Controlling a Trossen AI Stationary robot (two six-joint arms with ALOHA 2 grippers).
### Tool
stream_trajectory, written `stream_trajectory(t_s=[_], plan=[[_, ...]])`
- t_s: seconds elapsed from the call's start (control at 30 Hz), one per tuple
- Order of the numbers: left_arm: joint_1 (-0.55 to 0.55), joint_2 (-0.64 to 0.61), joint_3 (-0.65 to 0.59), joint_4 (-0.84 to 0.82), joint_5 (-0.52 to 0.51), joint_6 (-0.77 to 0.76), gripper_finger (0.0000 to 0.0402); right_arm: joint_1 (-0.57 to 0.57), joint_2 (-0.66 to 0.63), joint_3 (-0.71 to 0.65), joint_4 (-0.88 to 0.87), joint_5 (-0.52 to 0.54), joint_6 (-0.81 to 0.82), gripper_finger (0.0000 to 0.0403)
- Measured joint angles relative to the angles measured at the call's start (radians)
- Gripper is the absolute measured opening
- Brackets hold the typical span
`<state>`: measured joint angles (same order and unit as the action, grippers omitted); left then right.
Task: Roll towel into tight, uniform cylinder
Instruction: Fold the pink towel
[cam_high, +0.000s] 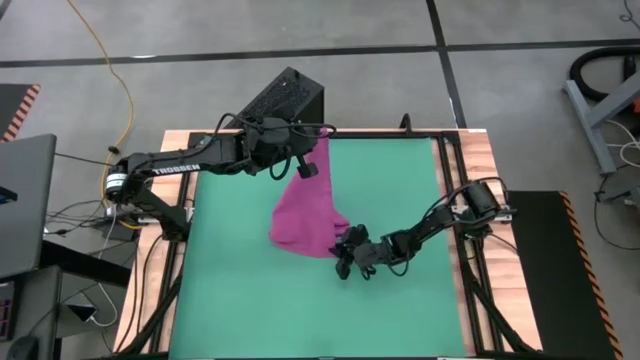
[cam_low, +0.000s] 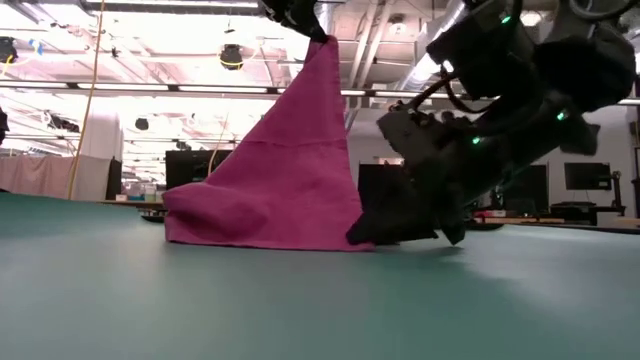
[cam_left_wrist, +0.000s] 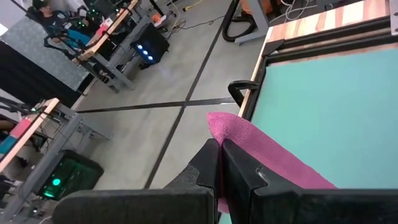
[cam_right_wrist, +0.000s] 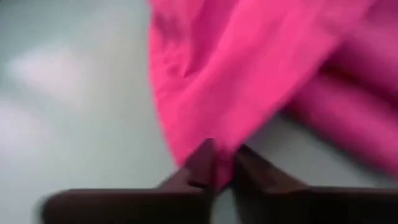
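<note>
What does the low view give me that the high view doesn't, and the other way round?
Only the low view: the towel hangs like a tent from its lifted corner, its bottom edge resting on the green mat. Only the high view: both arms whole, left claw at the towel's far corner, right claw at its near corner. Both: the left claw pinching the towel, the right one still closing at its edge.
</note>
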<state>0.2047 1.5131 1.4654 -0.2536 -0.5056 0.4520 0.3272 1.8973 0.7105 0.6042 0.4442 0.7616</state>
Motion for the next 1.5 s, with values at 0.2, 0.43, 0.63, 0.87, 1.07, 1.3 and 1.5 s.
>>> stream_trajectory(t_s=[0.2, 0.43, 0.63, 0.87, 1.07, 1.3, 1.5], plan=[[-0.004, -0.002, 0.0, -0.01, -0.008, 0.014, 0.0, 0.03, -0.1, 0.0, -0.055, 0.039, -0.022, 0.0008], [-0.042, -0.083, 0.0, -0.061, -0.106, 0.06, 0.0, 0.088, -0.403, 0.001, -0.288, 0.283, -0.186, 0.0003], [-0.06, -0.197, 0.0, -0.152, -0.116, -0.042, 0.0, 0.067, -0.691, 0.0, -0.501, 0.569, -0.363, 0.0002], [-0.05, -0.269, 0.0, -0.195, -0.178, -0.017, 0.0, -0.027, -0.901, 0.053, -0.437, 0.708, -0.828, 0.0001], [0.004, -0.271, 0.0, -0.157, -0.207, 0.107, 0.0, -0.121, -0.938, 0.193, -0.383, 0.732, -1.193, 0.0001], [0.11, -0.252, 0.0, -0.08, -0.135, 0.198, 0.0, -0.224, -0.89, 0.318, -0.384, 0.735, -1.43, 0.0], [0.168, -0.247, 0.0, 0.083, -0.123, 0.336, 0.0, -0.331, -0.86, 0.36, -0.387, 0.733, -1.566, 0.0]])
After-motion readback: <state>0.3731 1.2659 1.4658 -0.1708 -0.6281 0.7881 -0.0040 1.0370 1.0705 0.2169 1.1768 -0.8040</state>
